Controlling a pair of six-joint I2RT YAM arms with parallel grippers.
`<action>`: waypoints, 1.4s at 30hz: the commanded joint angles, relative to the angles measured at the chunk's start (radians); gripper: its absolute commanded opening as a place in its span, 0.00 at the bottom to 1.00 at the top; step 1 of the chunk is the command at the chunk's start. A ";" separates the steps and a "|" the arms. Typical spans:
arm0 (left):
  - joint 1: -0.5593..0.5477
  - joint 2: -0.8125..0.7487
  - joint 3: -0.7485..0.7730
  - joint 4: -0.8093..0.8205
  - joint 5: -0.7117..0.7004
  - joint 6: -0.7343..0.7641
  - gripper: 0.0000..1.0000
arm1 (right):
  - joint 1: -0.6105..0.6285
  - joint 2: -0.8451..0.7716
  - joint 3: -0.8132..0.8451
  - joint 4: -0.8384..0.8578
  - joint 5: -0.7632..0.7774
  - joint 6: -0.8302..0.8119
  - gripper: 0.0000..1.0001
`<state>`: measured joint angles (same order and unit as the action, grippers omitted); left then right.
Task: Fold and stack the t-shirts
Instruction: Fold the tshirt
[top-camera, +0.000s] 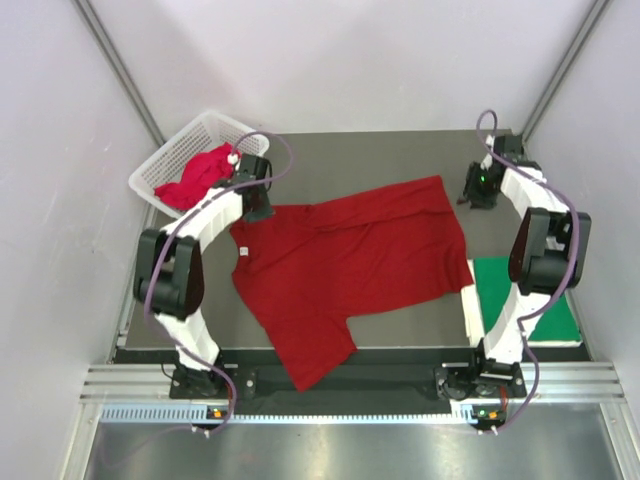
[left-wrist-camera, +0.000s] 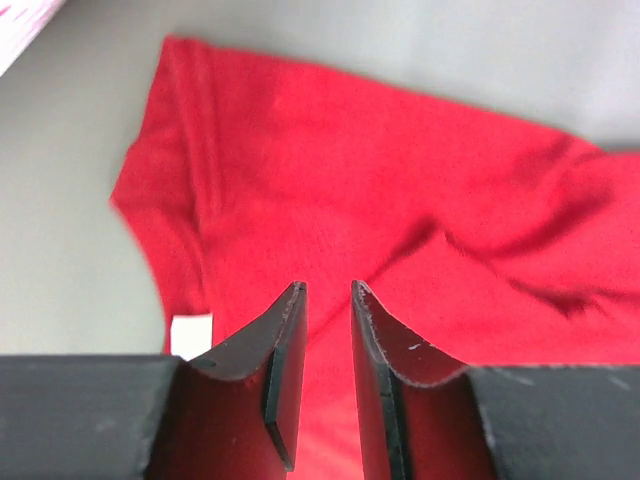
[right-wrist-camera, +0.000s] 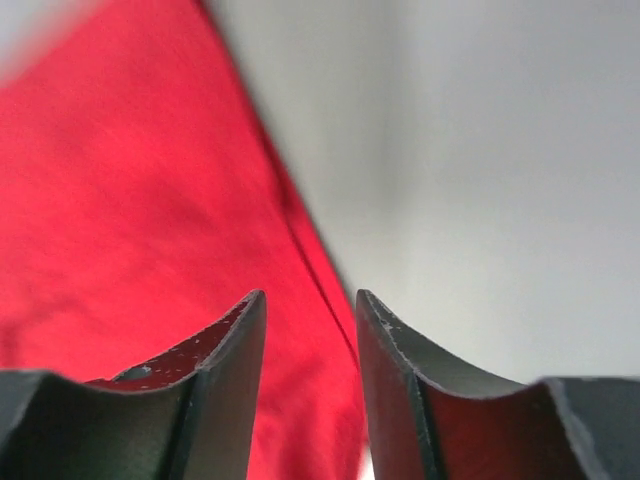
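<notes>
So the big red shirt (top-camera: 340, 260) is lying opened out in the middle of the table (top-camera: 400, 150), a bit rumpled, with one sleeve hanging toward the near edge. Its white tag (left-wrist-camera: 190, 335) is showing by the collar.

The left arm is stretched forward and bent at the elbow. The left gripper (left-wrist-camera: 327, 290) hangs over the shirt's far-left corner, right next to the basket (top-camera: 150, 175). Its fingers are only a narrow slit apart and there's nothing between them, just red cloth below.

The right arm reaches up the right side. The right gripper (right-wrist-camera: 310, 295) sits at the far-right corner, with the shirt's edge running under it. Its fingers are parted a bit wider and aren't pinching anything.

There are more red shirts (top-camera: 200, 175) bunched in the basket, and a green shirt (top-camera: 530, 300) lies flat on the right by the right arm's base.
</notes>
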<state>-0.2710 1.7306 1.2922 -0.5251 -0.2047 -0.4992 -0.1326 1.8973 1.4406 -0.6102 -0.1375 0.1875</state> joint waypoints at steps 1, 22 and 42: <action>0.012 0.130 0.108 0.011 -0.007 0.056 0.29 | 0.033 0.075 0.119 0.087 -0.092 -0.009 0.43; 0.061 0.455 0.355 0.005 -0.111 0.064 0.27 | 0.054 0.439 0.455 0.182 -0.221 -0.076 0.41; 0.059 0.463 0.378 -0.038 -0.216 0.014 0.27 | 0.033 0.448 0.440 0.259 -0.080 -0.039 0.00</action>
<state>-0.2222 2.1643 1.6402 -0.5282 -0.3656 -0.4660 -0.0895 2.3543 1.8671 -0.3805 -0.3477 0.1600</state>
